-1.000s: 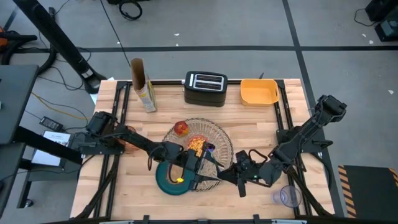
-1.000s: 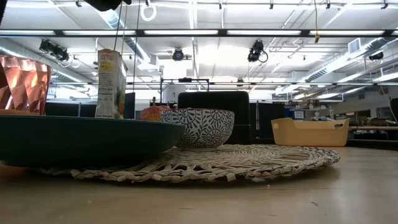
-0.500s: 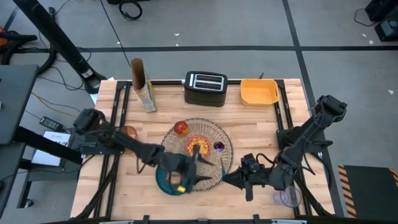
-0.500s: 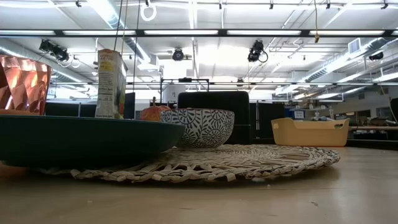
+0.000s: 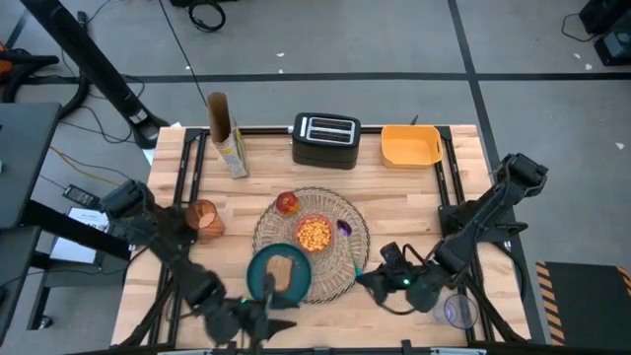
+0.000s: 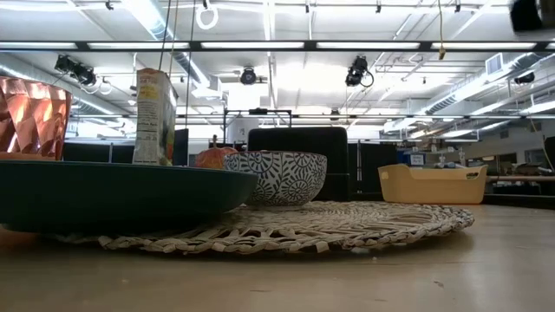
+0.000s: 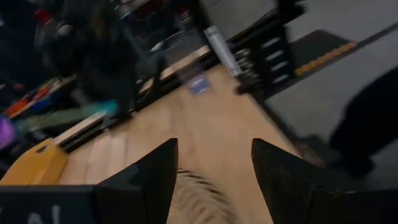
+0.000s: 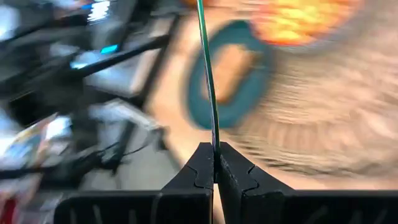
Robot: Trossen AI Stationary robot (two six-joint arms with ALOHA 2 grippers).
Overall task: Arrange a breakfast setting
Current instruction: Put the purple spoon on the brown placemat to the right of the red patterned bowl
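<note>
A round woven placemat (image 5: pixel 335 281) lies mid-table. On it sit a dark teal plate (image 5: pixel 258 268) bearing a toast slice (image 5: pixel 281 271), a patterned bowl (image 5: pixel 315 234) of yellow cereal and a red apple (image 5: pixel 287 203). An orange cup (image 5: pixel 205 217) stands left of the mat. My right gripper (image 5: pixel 367 280), at the mat's near right edge, is shut on a thin teal spoon (image 5: pixel 355 258). My left gripper (image 5: pixel 271 311) hangs open with nothing in it at the table's near edge, just beyond the plate. My right gripper pinches the spoon's thin handle (image 8: pixel 213 134) between its two fingertips, edge-on. The fingers come slanting down from the table's near right side, and the handle runs on ahead of them. Its purple far end (image 5: pixel 344 229) is over the mat beside the bowl; whether it touches, I cannot tell.
A black toaster (image 5: pixel 324 140), a yellow-orange bin (image 5: pixel 410 145) and a cereal box (image 5: pixel 233 153) stand along the far edge. A clear plastic cup (image 5: pixel 455 311) sits at the near right corner. Bare wood shows left and right of the mat.
My left gripper has swung from over the plate toward the table's near edge, turning as it went. The toast slice, which the arm hid before, now shows lying on the plate. The right gripper has stayed shut on the spoon by the mat's near right edge.
</note>
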